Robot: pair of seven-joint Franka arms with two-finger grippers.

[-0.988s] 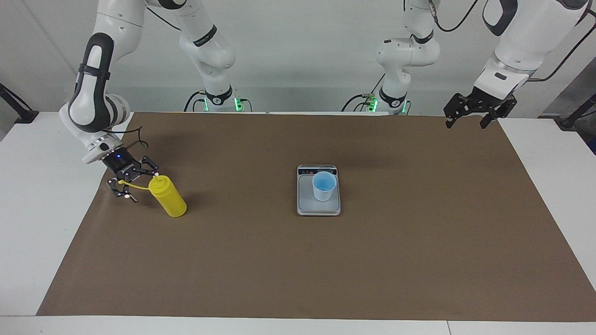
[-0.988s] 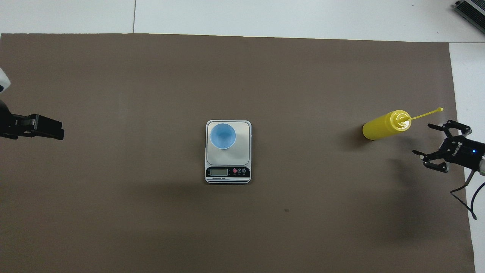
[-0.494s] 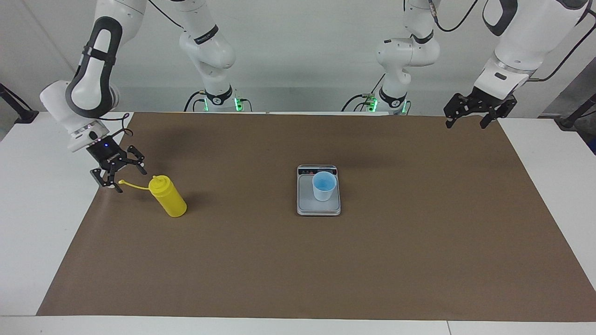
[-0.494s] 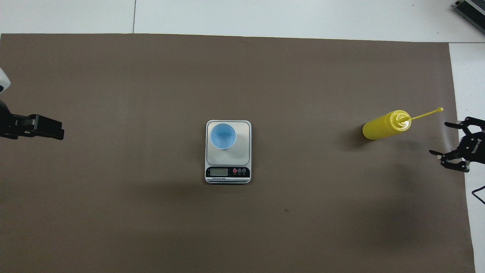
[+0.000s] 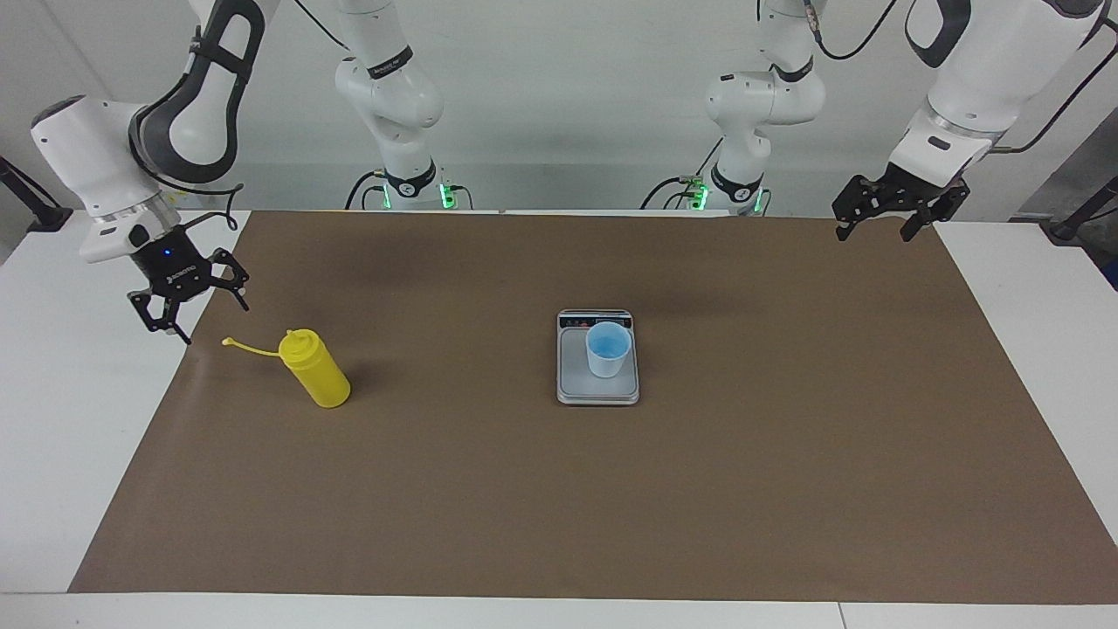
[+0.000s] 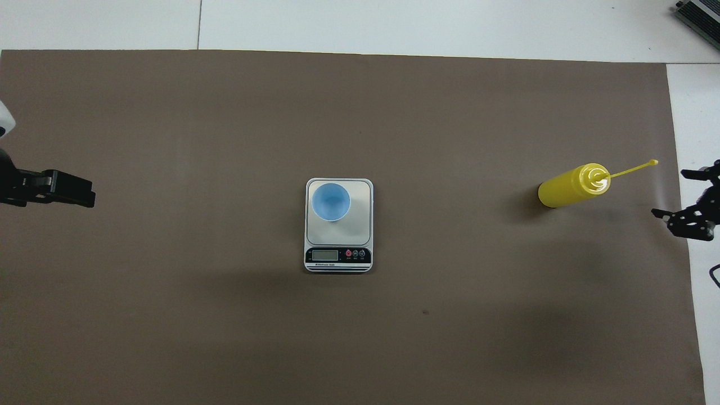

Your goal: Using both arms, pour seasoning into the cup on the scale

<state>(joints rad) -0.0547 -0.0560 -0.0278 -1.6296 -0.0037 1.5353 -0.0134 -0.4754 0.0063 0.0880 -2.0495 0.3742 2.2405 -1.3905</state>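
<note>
The yellow seasoning bottle [image 5: 316, 371] [image 6: 571, 184] stands on the brown mat toward the right arm's end of the table. Its cap strap [image 5: 249, 348] [image 6: 633, 169] sticks out sideways from the nozzle. My right gripper [image 5: 194, 307] [image 6: 672, 194] hangs open in the air over the mat's edge, clear of the strap and holding nothing. The light blue cup [image 5: 607, 348] [image 6: 331, 201] sits on the silver scale [image 5: 576, 384] [image 6: 360, 225] at mid-table. My left gripper [image 5: 875, 234] [image 6: 56, 188] waits open and raised over the other end of the mat.
A brown mat [image 5: 559, 489] covers most of the white table [image 5: 52, 419]. The scale's dark display strip [image 6: 338, 256] faces the robots.
My right gripper has pulled away from the bottle's nozzle and strap, rising and drawing back toward its own end of the table. The bottle, cup, scale and left arm have stayed put.
</note>
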